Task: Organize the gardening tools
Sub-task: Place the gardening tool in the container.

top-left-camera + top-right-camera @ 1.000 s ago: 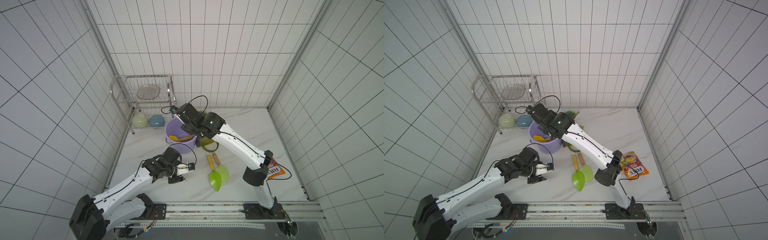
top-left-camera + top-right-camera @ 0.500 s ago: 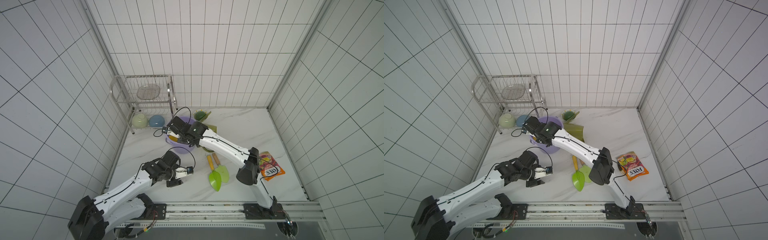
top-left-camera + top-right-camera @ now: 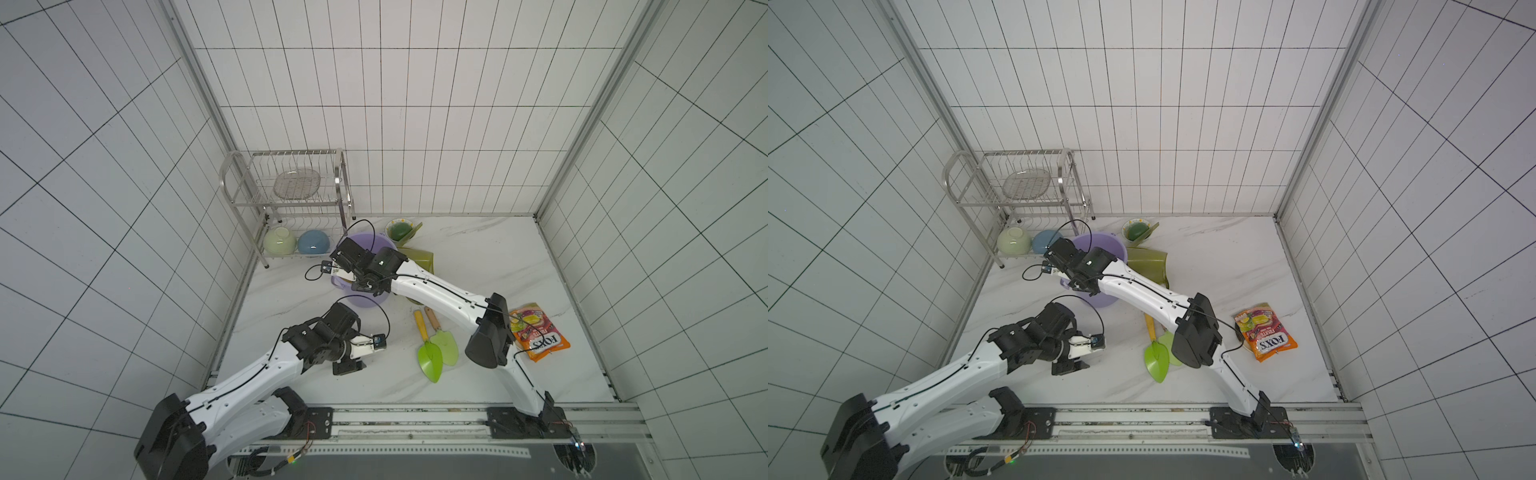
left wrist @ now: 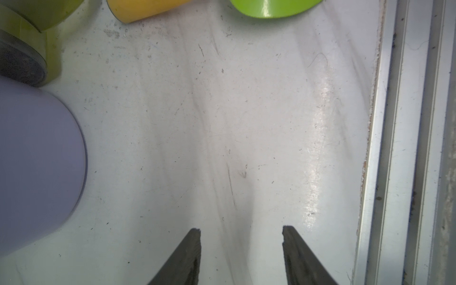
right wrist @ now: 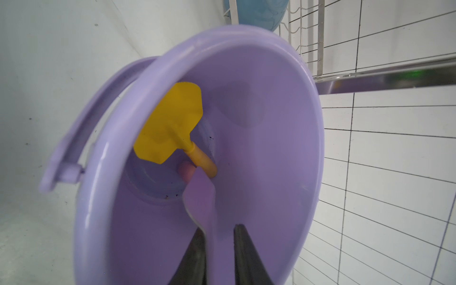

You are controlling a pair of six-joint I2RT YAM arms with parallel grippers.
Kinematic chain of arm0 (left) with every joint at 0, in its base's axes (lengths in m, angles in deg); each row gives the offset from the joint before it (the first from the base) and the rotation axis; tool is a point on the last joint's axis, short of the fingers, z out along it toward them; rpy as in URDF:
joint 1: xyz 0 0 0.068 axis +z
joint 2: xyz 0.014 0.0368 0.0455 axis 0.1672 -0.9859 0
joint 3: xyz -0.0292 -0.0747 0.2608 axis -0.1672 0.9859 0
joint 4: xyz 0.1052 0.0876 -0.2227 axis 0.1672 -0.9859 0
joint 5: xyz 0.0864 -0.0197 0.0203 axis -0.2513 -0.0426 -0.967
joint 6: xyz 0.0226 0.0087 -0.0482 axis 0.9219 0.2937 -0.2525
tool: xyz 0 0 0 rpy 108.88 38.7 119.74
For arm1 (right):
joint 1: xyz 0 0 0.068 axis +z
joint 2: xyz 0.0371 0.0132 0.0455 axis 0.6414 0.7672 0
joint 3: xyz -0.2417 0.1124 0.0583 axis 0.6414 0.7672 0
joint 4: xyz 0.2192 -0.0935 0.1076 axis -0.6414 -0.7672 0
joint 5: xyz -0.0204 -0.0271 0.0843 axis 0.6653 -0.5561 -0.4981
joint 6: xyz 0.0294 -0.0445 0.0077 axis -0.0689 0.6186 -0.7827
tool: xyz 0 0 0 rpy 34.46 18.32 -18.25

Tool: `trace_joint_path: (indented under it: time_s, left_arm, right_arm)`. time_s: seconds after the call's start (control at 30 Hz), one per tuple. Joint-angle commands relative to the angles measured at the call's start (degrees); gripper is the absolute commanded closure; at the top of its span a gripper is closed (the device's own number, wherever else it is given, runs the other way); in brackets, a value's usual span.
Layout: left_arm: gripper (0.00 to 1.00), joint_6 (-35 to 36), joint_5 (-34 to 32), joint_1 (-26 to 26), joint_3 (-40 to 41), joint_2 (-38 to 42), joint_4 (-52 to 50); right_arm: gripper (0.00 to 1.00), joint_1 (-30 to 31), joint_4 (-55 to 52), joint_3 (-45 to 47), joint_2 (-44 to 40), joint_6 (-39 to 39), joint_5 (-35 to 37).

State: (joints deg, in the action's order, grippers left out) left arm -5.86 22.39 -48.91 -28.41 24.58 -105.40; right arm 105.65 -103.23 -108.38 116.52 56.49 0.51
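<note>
Right tool (image 5: pixel 218 229): I have it at the mouth of the purple bucket (image 5: pixel 271 148), jaws slightly parted. The blade between them rests against 1 finger, with a gap to the other, so it is not clamped.

Purple trowel (image 5: pixel 201 195): inside the bucket, pink handle down toward the bottom, blade up between the right tool's fingers.

Yellow trowel (image 5: pixel 172 118): also in the bucket, blade leaning on the wall, handle end touching the purple trowel near the bottom.

Left tool (image 4: pixel 240 246): open and holding nothing, low over bare bench (image 4: pixel 222 123), with the bucket just off to 1 side.

Bright green trowel (image 3: pixel 430 359): flat on the bench in front of the bucket, yellow handle pointing toward it.

Pale green trowel (image 3: pixel 446 347): right beside the bright green 1, blades overlapping, wooden handle alongside the yellow 1.

Watering can (image 3: pixel 419 259): on the bench just beside the bucket, partly hidden by my right arm in both top views.

Surroundings: a snack bag (image 3: pixel 538 330) lies near the right arm's elbow. A pale green bowl (image 3: pixel 279 241) and a blue bowl (image 3: pixel 313 242) sit under the wire rack (image 3: pixel 291 199).
</note>
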Motion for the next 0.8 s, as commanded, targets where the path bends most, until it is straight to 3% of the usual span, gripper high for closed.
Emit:
trace_joint_path:
  time_s: [0.0,0.43,0.77]
  left_arm:
    - [0.45,0.15,-0.02,-0.09,0.25,0.77,0.99]
    - [0.45,1.64,0.24,-0.11,-1.32,0.29,0.59]
    - [0.46,7.2,-0.08,-0.64,-4.85,-1.21,0.02]
  right_arm:
    - [0.7,0.51,0.07,-1.07,-0.16,-1.18,-0.8]
    - [0.45,0.52,-2.74,-0.39,-7.34,-7.74,-5.08]
    - [0.38,-1.26,-2.67,9.43,-19.72,-22.81,-10.91]
